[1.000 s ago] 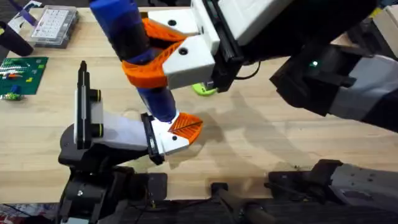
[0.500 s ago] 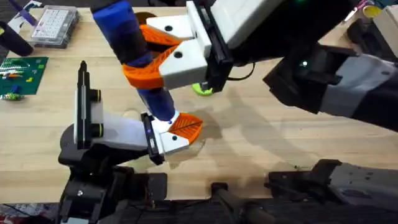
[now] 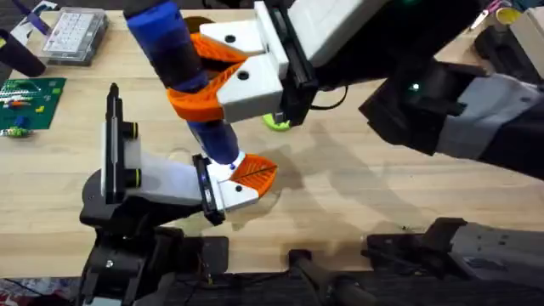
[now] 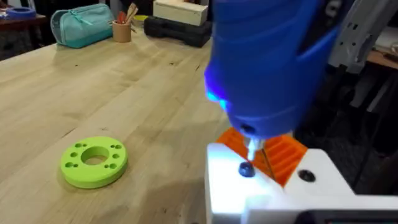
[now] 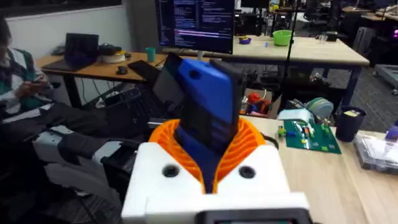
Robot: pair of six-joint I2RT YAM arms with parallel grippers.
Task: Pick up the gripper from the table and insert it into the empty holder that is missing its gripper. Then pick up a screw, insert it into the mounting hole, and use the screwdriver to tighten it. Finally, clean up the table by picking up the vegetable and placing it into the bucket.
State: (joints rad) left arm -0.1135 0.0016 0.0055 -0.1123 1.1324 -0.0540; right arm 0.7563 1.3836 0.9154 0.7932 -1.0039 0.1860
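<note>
Right gripper (image 3: 223,75), white fingers with orange pads, clamped on thick bright-blue cylindrical screwdriver (image 3: 174,59), held upright. Bit on dark screw (image 4: 246,169) in white mounted gripper part (image 3: 228,189). Judged: tightening underway; vegetable cleanup remains. Left gripper: closed, under the bit.

Screwdriver (image 3: 183,76): upper end cut off by the overhead view's top edge; bit tip hidden at the white part below. Lime-green ring (image 3: 276,122): mostly hidden behind the right gripper (image 3: 212,72). Bucket: only a sliver visible behind the screwdriver, unclear.
</note>
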